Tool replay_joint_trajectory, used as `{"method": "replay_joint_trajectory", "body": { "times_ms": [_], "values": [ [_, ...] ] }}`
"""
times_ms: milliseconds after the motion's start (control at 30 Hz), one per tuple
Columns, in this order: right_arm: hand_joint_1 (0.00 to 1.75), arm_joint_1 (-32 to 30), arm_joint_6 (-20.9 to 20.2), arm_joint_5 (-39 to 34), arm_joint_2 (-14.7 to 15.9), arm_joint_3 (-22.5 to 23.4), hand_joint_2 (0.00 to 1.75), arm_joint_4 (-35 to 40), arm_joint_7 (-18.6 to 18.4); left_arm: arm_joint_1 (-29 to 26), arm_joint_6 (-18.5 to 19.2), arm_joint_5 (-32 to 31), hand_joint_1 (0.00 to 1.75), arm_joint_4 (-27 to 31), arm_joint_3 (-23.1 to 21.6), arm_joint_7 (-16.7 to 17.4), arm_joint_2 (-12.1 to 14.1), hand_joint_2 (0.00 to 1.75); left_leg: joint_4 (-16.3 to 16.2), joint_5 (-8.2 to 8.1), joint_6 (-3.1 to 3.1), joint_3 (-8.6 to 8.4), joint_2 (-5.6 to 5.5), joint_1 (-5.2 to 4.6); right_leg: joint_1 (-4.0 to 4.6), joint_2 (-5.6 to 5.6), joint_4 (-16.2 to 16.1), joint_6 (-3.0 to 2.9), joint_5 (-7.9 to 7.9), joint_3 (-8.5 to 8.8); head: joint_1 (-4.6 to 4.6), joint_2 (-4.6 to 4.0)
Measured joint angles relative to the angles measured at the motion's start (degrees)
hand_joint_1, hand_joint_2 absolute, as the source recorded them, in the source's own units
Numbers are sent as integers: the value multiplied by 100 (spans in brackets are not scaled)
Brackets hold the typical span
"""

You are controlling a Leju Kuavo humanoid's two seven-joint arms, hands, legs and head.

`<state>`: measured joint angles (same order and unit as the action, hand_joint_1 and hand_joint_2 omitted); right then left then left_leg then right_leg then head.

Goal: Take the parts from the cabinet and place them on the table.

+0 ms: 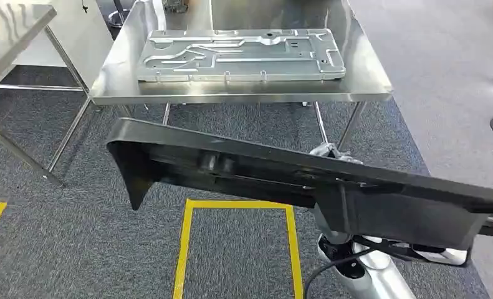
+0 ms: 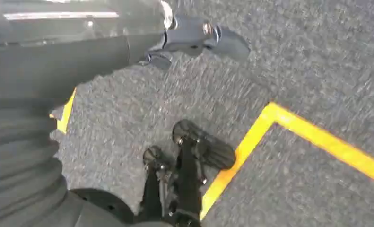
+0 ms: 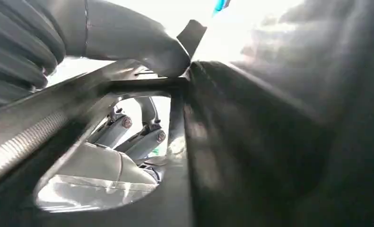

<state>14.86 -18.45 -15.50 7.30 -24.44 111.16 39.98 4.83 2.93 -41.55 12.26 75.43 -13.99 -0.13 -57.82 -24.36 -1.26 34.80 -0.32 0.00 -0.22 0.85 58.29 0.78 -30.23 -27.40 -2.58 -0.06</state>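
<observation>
Closest to me is the long black part [image 1: 306, 180], held crosswise in front of my body, its left end flared and hanging free over the grey carpet [image 1: 75, 237]. My right hand [image 3: 142, 52] grips it: in the right wrist view the thick thumb presses on the part's upper edge while my darker fingers [image 3: 137, 142] curl up behind its frame. In the head view the part hides most of that hand, and my silver right arm [image 1: 368, 268] rises under it.

My left hand [image 2: 199, 38] hangs over the carpet holding nothing, fingers apart.

Beyond the part stands the steel worktop [image 1: 368, 81], its near edge running level while the part slants down to the right, with open carpet widening between them. A silver stamped panel [image 1: 240, 55] lies flat on the worktop, taking up most of its middle; bare strips of steel remain along the near edge and the right side.

Yellow floor tape [image 1: 237, 205] marks a box on the carpet below the part. A second steel table [image 1: 10, 28] stands off to the left.
</observation>
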Motion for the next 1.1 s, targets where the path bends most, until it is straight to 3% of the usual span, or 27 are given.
{"method": "replay_joint_trajectory", "body": {
  "times_ms": [33,67,133,200,233,267,300,333,367,400,433,467,500,533,567,700,733,767,867,900,933,1000,1067,1100],
  "values": [
    [175,-27,-20,5,0,38,175,33,0,-1,7,-2,0,0,0,-2,-2,175,59,-6,-13,-92,-5,24,-25,-18,150,18,-21,-44,0,2],
    [175,-39,-54,-19,0,85,175,77,6,9,7,-2,0,0,0,-9,-5,175,78,-36,-54,-154,9,24,-11,-23,444,42,-49,-212,0,2],
    [175,-141,-223,-114,-13,189,175,101,11,17,7,-4,0,0,0,-9,-5,175,81,-123,-83,-243,28,22,-22,-25,1255,87,-352,-780,2,0],
    [175,-266,-417,-229,-57,295,175,110,13,11,4,-2,0,0,2,-9,-7,175,81,-225,-85,-351,61,22,-25,-29,1653,110,-633,-1195,0,0],
    [175,-298,-485,-266,-70,354,175,110,13,9,2,2,0,0,2,-9,-9,175,81,-283,-80,-421,83,22,-29,-36,1558,109,-596,-1259,2,0],
    [175,-313,-540,-299,-88,405,175,110,13,9,0,4,0,0,2,-9,-11,175,81,-351,-68,-516,113,22,-34,-58,1240,112,-385,-1218,2,0],
    [175,-328,-586,-314,-111,459,175,112,13,11,0,7,0,0,2,-9,-13,175,81,-422,-50,-615,154,22,-36,-112,783,93,-41,-1095,2,0],
    [175,-348,-623,-315,-142,503,175,127,13,11,-2,7,0,0,2,-9,-15,175,81,-498,-27,-697,198,22,-30,-237,303,52,381,-950,2,0],
    [175,-377,-649,-315,-162,536,175,136,13,7,-15,9,0,0,2,-7,-15,175,63,-574,2,-777,226,-8,-6,-456,96,-8,674,-909,0,0],
    [175,-390,-654,-313,-190,558,175,140,15,5,-19,9,0,0,2,-4,-11,175,69,-640,46,-808,244,-29,-7,-478,123,-16,420,-898,4,0],
    [175,-411,-654,-308,-219,579,175,166,13,11,-35,9,0,0,2,0,-11,175,115,-707,92,-861,318,-29,13,-406,116,-49,474,-861,2,0],
    [175,-429,-656,-295,-245,608,175,212,15,11,-35,9,0,0,2,-2,-18,175,-18,-637,139,-957,359,-27,-31,-278,73,-101,519,-825,-4,2],
    [175,-426,-660,-282,-267,623,175,234,15,14,-35,9,0,0,2,-2,-18,175,-58,-610,179,-962,367,-25,-40,-231,68,-117,511,-751,2,0],
    [175,-451,-673,-275,-308,639,175,247,15,27,-35,7,0,0,2,-2,-18,175,-165,-651,207,-936,325,-4,-52,-175,47,-144,491,-680,0,0],
    [175,-465,-689,-253,-330,663,175,267,15,44,-35,2,0,0,2,-9,-20,175,-385,-706,221,-842,199,22,-52,-152,47,-193,457,-634,-2,2],
    [175,-567,-704,-81,-409,722,175,302,15,20,-35,-11,0,0,0,-7,-20,175,-1727,-1391,290,130,97,46,-34,9,49,-233,340,-561,0,0],
    [175,-598,-702,-68,-418,735,175,302,15,10,-35,-11,0,0,0,-2,-20,175,-1718,-1323,283,227,97,47,-29,36,50,-228,305,-519,0,0],
    [175,-625,-684,-52,-428,750,175,308,15,8,-35,-11,0,0,2,0,-20,175,-1487,-1115,263,214,97,47,-25,54,50,-223,266,-466,-2,2],
    [175,-646,-634,-6,-470,761,175,348,15,17,-35,-11,0,0,0,0,-13,175,-126,-61,148,-125,95,18,-6,60,39,-190,134,-303,0,0],
    [175,-657,-632,2,-476,765,175,348,15,22,-35,-11,0,0,0,2,-11,175,-193,-345,137,-88,96,-29,5,67,39,-151,118,-261,0,0],
    [175,-659,-627,7,-479,770,175,348,15,24,-37,-9,0,0,0,2,-15,175,-170,-504,102,-115,83,-42,-7,79,23,-109,90,-275,0,0],
    [175,-685,-619,7,-485,774,175,348,15,-28,-48,-9,0,0,2,2,-9,175,-54,-253,6,-185,79,-38,0,70,153,-22,169,-228,0,0],
    [175,-681,-592,-11,-483,783,175,343,-9,-12,-52,-2,0,0,2,-2,-18,175,24,-228,-27,-367,84,1,-2,24,306,42,44,-237,0,0],
    [175,-653,-560,-26,-483,783,175,339,-11,9,-52,0,0,0,2,-2,-17,175,27,-248,-57,-392,86,9,1,-1,550,55,-74,-382,0,0]
  ]
}}
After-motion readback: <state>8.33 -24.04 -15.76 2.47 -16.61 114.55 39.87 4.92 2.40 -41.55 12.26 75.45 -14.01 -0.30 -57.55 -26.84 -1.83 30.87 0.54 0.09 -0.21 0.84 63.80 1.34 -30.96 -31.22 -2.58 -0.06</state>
